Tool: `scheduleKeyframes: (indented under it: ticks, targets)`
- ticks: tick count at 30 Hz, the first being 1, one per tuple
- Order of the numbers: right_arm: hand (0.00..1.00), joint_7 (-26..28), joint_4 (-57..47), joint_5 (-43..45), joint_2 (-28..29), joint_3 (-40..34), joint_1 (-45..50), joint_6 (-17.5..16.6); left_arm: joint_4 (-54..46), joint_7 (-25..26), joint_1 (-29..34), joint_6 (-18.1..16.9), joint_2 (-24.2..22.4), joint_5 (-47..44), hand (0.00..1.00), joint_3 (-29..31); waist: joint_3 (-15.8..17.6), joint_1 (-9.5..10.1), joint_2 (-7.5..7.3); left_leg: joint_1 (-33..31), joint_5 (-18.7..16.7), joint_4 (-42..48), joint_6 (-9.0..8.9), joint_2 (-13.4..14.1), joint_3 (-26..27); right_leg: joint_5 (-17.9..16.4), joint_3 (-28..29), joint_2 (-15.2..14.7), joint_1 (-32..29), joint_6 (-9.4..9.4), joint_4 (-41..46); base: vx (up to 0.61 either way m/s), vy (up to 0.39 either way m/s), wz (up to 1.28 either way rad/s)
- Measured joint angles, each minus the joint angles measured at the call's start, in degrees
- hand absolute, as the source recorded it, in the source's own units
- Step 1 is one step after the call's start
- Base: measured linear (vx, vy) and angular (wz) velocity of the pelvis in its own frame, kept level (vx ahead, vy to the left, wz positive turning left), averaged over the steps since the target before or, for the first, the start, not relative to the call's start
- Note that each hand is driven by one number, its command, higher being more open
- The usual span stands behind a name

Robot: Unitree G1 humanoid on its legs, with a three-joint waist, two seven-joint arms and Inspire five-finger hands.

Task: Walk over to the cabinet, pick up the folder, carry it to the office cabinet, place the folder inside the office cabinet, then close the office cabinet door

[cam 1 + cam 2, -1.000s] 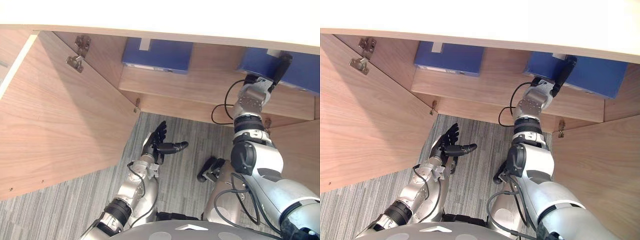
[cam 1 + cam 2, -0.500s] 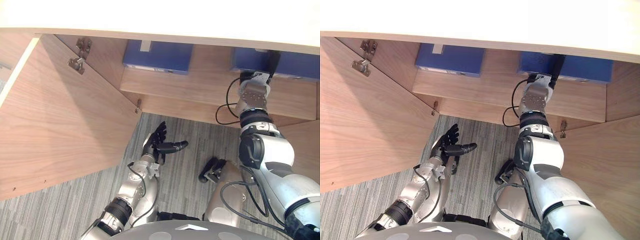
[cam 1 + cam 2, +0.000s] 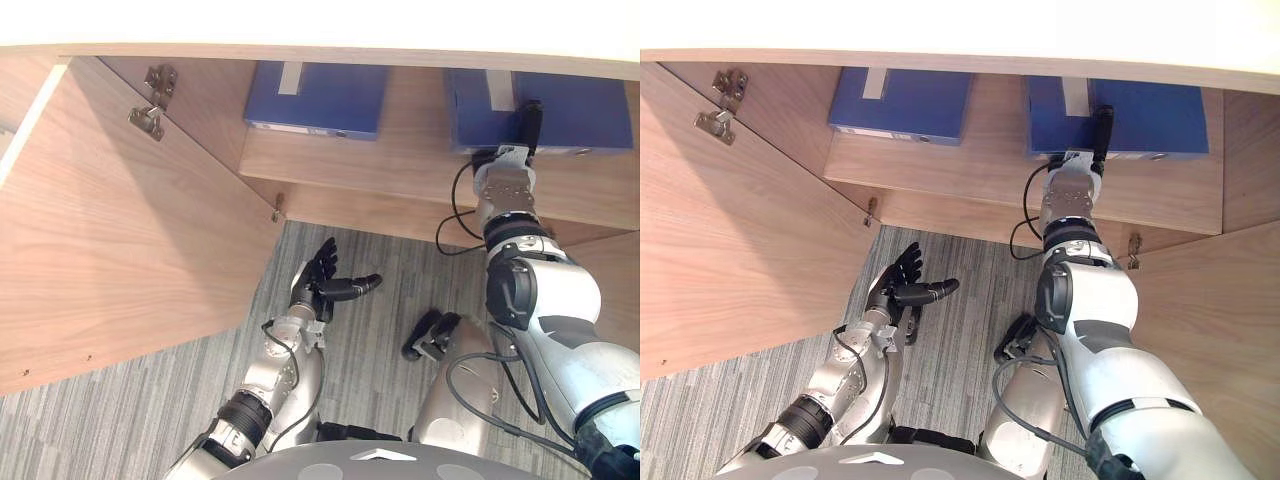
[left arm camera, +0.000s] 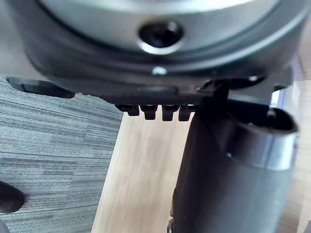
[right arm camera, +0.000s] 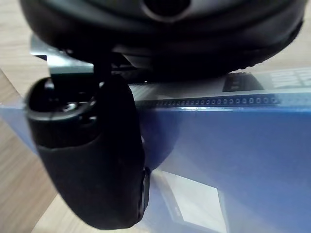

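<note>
Blue folder (image 3: 1150, 115) lay flat on the cabinet shelf (image 3: 960, 165), visible long side along the shelf front, right of a second blue folder (image 3: 910, 105), right hand (image 3: 1072, 187) at its near edge, thumb on top, grip unclear, left hand (image 3: 902, 290) spread open above carpet (image 3: 960, 330).

Left hand (image 3: 312, 287) low, fingers (image 3: 325, 255) straight; right hand (image 5: 92, 160) reaching forward.

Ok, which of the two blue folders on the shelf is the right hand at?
The folder on the robot's right; the right hand touches its front edge. The other folder lies apart, further left.
</note>
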Motion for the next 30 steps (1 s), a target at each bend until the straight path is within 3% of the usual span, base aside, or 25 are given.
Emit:
scheduleKeyframes:
  ticks: [30]
  targets:
    - [0.00, -1.57, 1.54, 0.04, -1.23, -2.44, -0.38, -1.44, 0.11, -0.49, 0.97, -0.02, 0.61, -0.16, 1.00, -0.66, 0.20, 0.28, 0.45, 0.60, 1.16, -3.27, -0.28, -0.67, -0.31, 0.80, -1.61, -0.37, 1.35, 0.71, -2.73, 0.01, 0.016, 0.02]
